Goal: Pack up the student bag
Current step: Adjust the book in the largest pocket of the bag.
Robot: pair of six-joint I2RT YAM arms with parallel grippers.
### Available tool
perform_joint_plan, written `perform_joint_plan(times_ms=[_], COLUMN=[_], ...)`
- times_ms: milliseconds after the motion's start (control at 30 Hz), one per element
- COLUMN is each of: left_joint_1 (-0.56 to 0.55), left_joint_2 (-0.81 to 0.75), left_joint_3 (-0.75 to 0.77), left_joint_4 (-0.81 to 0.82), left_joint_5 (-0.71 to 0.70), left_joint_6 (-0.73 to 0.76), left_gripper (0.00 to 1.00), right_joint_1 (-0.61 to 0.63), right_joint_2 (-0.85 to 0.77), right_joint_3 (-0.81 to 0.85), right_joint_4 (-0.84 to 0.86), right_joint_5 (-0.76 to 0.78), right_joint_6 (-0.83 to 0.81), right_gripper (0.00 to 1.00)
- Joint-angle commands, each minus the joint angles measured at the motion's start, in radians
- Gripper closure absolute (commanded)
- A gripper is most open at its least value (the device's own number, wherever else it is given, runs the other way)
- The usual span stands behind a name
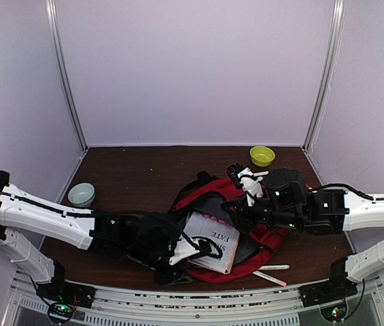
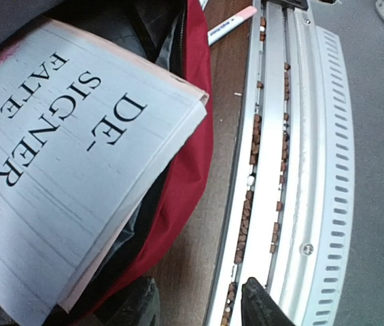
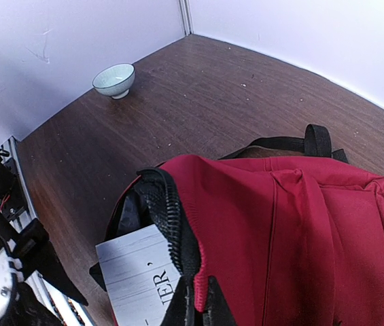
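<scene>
Red student bag (image 3: 300, 231) on brown table (image 3: 198, 102), white book (image 2: 76, 170) poking from its mouth, right fingers (image 3: 217, 314) clamped on its zipper edge, left fingers (image 2: 263, 305) beside book, spread impossible to tell

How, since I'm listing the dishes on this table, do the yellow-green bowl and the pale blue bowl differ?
Colour: the yellow-green bowl is bright and saturated; the pale blue bowl is almost white.
Place: the yellow-green bowl sits in the far right corner; the pale blue bowl sits at the left edge, nearer the front.
Shared: both stand upright on the table, apart from the red backpack.
</scene>
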Motion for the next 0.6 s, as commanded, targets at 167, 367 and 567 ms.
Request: perform_joint_plan(times_ms=[167,367,567], left_joint_1=[0.001,0.013,0.081], left_joint_2=[0.154,0.225,0.234], left_joint_3=[0.143,0.160,0.138], left_joint_4=[0.020,0.082,0.189], left_joint_5=[-0.091,-0.127,-0.161], left_joint_6=[0.092,0.157,0.192], left_gripper=[0.58,0.61,0.61], right_joint_1=[0.005,0.005,0.005], right_joint_2=[-0.065,-0.083,-0.091], right_joint_3=[0.007,-0.016,-0.023], right_joint_4=[-0.027,-0.020,-0.009], right_joint_5=[0.020,-0.005,-0.038], right_joint_6=[-0.005,-0.016,-0.041], right_gripper=[1.00,1.00,1.00])
